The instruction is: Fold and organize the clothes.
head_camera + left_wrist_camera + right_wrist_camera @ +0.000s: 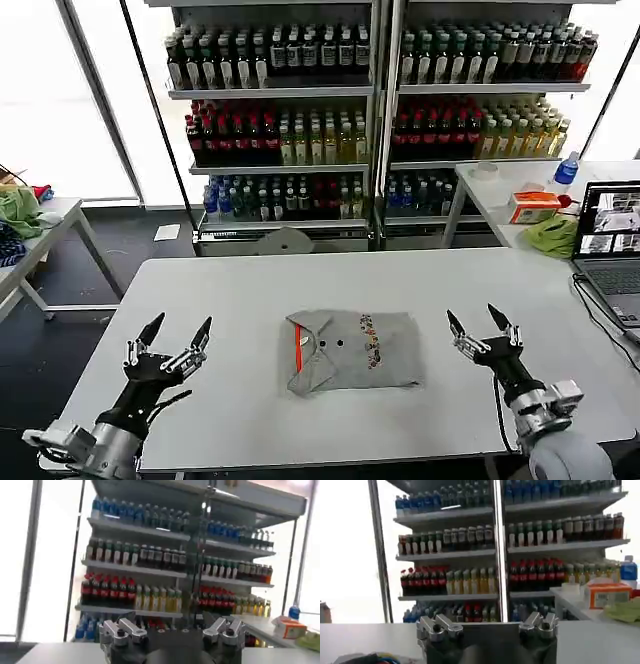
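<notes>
Left gripper (178, 335) hovering over near-left of white table (240, 290), fingers spread apart, holding nothing. Right gripper (476, 327) hovering near-right, fingers likewise spread. Folded grey collared shirt (353, 350) lying flat at table centre between them. Drinks shelves (375, 110) standing behind.

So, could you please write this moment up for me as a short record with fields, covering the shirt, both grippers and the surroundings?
garment: grey collared shirt, folded into a compact rectangle, orange-trimmed placket and small multicoloured print facing up
location: middle of the white table
left gripper: open, raised over the table to the shirt's left, holding nothing
right gripper: open, raised over the table to the shirt's right, holding nothing
contact: neither gripper touches the shirt
background: shelves of bottled drinks; laptop at the table's right edge
</notes>
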`<state>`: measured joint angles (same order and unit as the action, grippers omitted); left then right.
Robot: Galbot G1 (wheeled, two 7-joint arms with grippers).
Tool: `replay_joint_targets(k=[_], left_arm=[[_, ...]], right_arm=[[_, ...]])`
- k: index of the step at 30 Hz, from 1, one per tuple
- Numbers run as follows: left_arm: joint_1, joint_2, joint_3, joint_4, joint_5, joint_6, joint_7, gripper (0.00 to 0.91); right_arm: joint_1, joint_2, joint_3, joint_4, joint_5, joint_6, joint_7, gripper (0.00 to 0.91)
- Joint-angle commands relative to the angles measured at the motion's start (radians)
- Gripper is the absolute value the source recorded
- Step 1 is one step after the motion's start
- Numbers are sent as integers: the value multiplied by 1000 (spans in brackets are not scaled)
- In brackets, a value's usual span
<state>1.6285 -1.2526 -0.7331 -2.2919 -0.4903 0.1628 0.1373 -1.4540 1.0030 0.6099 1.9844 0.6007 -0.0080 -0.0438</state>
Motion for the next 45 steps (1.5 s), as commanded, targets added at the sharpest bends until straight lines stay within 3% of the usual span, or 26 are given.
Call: replay_joint_targets(k=[1,10,21,30,45], left_arm=[[83,-71,-11,8,308,-180,182,907],[77,-128,-84,7,230,-145,187,907],[91,-133,-107,-7,207,-132,192,907],[73,-136,-160,-26,147,-56,233,907],[94,-135,-192,-27,155,-54,260,907]], right_arm=[[-221,68,85,32,-125,228,-35,907],[-243,51,111,-5,-102,229,-29,907],[-242,65,110,19,-82,225,-43,907],[-242,59,160,18,-57,218,-59,907],[-238,73,192,40,-23,194,-101,907]])
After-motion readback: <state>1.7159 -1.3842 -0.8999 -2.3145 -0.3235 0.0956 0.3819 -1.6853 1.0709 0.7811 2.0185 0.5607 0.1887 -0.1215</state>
